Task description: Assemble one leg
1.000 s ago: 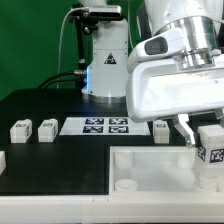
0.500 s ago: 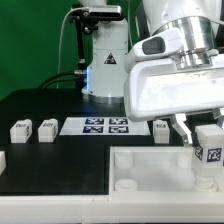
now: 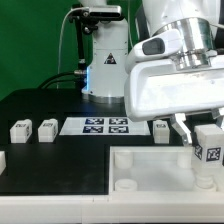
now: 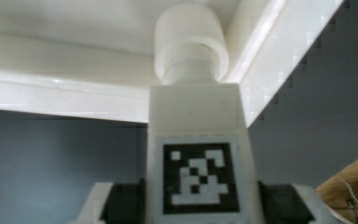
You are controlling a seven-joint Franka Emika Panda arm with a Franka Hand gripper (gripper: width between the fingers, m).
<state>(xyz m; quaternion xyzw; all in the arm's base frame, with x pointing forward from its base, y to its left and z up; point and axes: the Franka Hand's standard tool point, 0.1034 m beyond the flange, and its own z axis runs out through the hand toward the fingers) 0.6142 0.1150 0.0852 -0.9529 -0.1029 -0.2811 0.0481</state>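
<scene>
The black table (image 3: 40, 105) carries everything, and the biggest piece on it is the white tray (image 3: 150, 153), which lies along the near edge. Above the tray's back rim, toward the exterior view's right, hangs the arm's (image 3: 170, 85) bulky white body. Behind the tray, past its end on the exterior view's left, the flat marker board (image 3: 105, 125) lies on the table. The gripper (image 3: 206, 140) is over the tray's end on the exterior view's right and is clenched on the leg (image 3: 209, 150), which stands upright with its black-and-white tag (image 3: 213, 155) facing the camera. In the wrist view the leg (image 4: 197, 120) sits tight between the two fingers (image 4: 105, 203), with its rounded tip pointing into the round socket in the tray's corner; whether it touches the tray cannot be told. Three other legs lie behind the tray: two (image 3: 20, 130) (image 3: 46, 129) to the exterior view's left of the marker board, one (image 3: 161, 127) just beside the board.
</scene>
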